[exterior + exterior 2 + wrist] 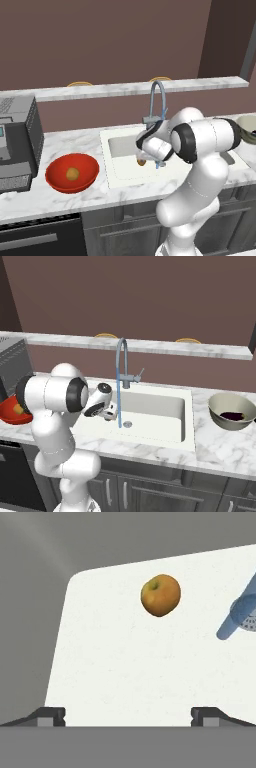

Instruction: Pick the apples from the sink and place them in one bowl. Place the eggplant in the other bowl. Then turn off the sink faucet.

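Note:
One apple [160, 595] lies on the white floor of the sink [125, 662], ahead of my gripper [128, 716], which is open with nothing between its fingertips [50, 716]. In the left base view the gripper [147, 156] hangs low over the sink [120, 150], just above that apple [141, 161]. A second apple [73, 173] rests in the red bowl [55, 175] on the counter to the left. The eggplant [232, 416] sits in the greenish-grey bowl [220, 406] to the right. Water [119, 401] runs from the faucet [121, 363] down to the drain [247, 614].
A dark appliance [17, 142] stands on the counter left of the red bowl. A raised marble ledge [130, 89] runs behind the sink. The faucet's spout arches close beside my hand.

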